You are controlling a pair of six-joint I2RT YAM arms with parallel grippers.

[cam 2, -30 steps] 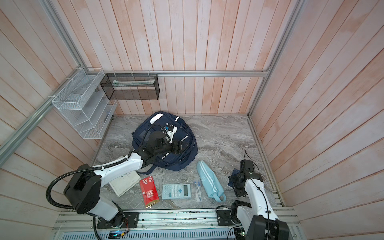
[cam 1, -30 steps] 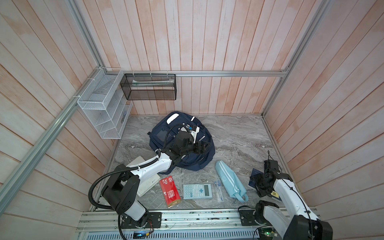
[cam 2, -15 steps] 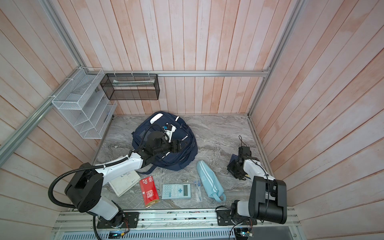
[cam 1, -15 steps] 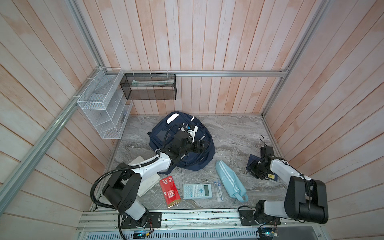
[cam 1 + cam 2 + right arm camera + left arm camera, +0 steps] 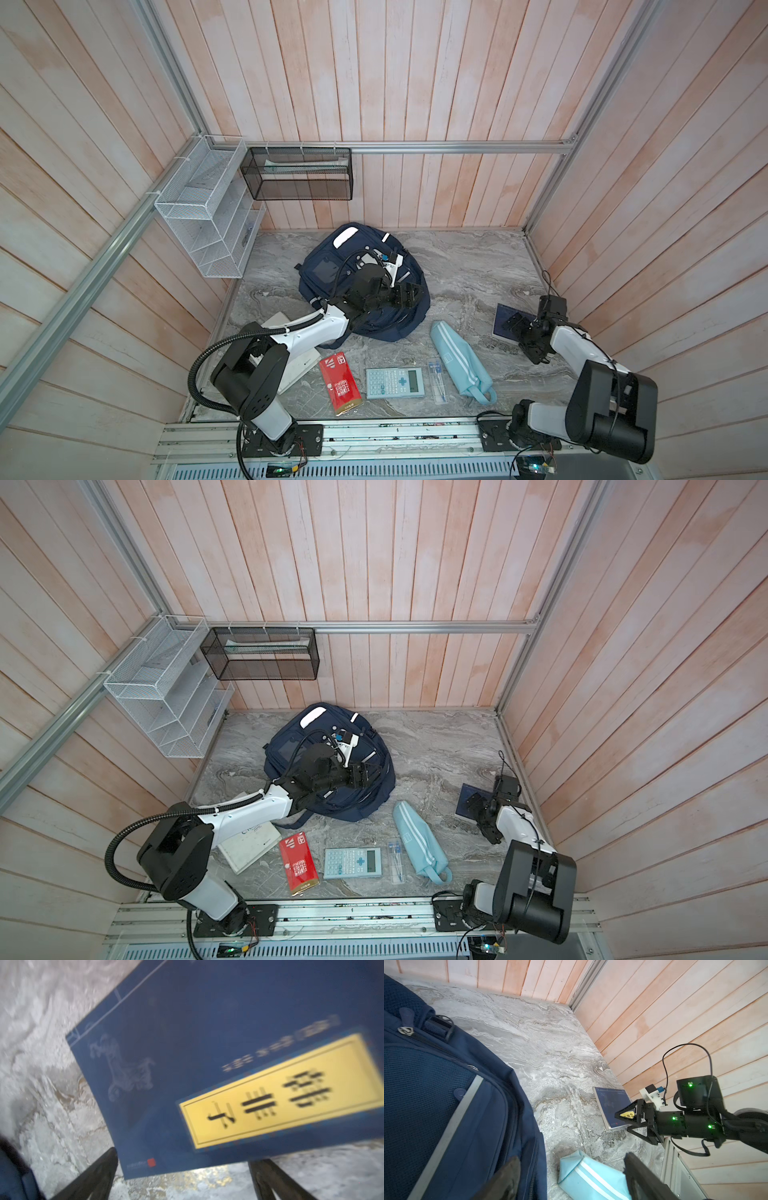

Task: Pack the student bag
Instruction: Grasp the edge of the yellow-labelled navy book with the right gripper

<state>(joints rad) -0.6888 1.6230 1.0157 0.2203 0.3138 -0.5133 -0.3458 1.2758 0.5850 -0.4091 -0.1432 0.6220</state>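
Note:
The student bag (image 5: 332, 270) (image 5: 291, 750) is a navy backpack lying flat at the back middle of the marble table; its side fills the left part of the left wrist view (image 5: 425, 1084). My left gripper (image 5: 409, 293) (image 5: 365, 777) (image 5: 571, 1178) hovers open over the bag's right edge with nothing between its fingers. A navy book with a yellow label (image 5: 505, 318) (image 5: 467, 796) (image 5: 612, 1105) (image 5: 187, 1043) lies flat at the right. My right gripper (image 5: 511, 324) (image 5: 473, 804) (image 5: 623, 1122) (image 5: 182, 1180) stands open at the book's near edge, its jaws wide to either side.
Along the front lie a light-blue striped pouch (image 5: 457, 361), a clear case (image 5: 436, 380), a calculator (image 5: 395, 382) and a red packet (image 5: 340, 382). A white book (image 5: 299, 365) sits under my left arm. A white wire rack (image 5: 208, 216) and a black mesh basket (image 5: 297, 174) hang on the walls.
The right arm has re-posed, its elbow folding back toward the front rail, while its gripper stays by the navy book and its jaws have opened wide. The left arm has hardly moved.

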